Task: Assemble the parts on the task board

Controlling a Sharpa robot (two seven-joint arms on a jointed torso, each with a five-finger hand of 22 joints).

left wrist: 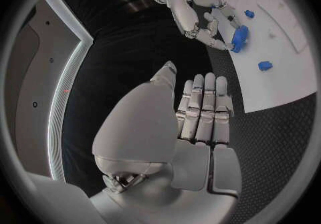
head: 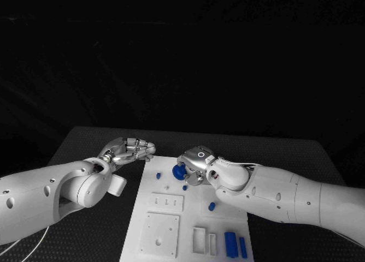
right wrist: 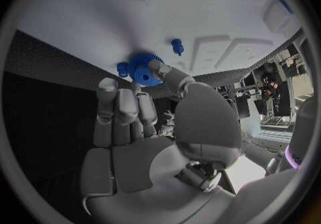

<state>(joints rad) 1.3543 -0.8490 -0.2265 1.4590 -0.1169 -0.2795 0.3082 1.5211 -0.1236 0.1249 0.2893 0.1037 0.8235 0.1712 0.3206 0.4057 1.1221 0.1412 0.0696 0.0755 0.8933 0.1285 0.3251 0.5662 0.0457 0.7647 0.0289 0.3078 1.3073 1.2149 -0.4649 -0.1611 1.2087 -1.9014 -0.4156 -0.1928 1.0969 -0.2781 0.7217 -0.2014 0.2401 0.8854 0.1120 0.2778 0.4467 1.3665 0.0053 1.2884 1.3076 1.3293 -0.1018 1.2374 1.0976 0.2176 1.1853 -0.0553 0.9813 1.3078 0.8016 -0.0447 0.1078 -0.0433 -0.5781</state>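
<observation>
- My right hand [head: 196,164], at the centre of the head frame, pinches a blue gear [right wrist: 144,69] by its toothed rim, right above the far end of the task board [head: 171,226].
- In the right wrist frame the gear sits upper centre, with a small blue peg [right wrist: 177,46] on the board just beyond it.
- My left hand [head: 129,149] hovers left of centre, off the board's far left corner, with nothing in it; its fingers lie straight and close together in its own wrist frame.
- More blue parts lie down the board: a small one [head: 158,176] near the far left, another [head: 212,206] mid-right, and long bars [head: 230,243] at the lower right.
- I judge the gear light, stiff plastic, probably a little slick at the teeth; it should not crush.
- Taking it across the rim, as now, seems best: that leaves the centre hole free for a post.
- The board rests on the black counter [head: 300,158].
</observation>
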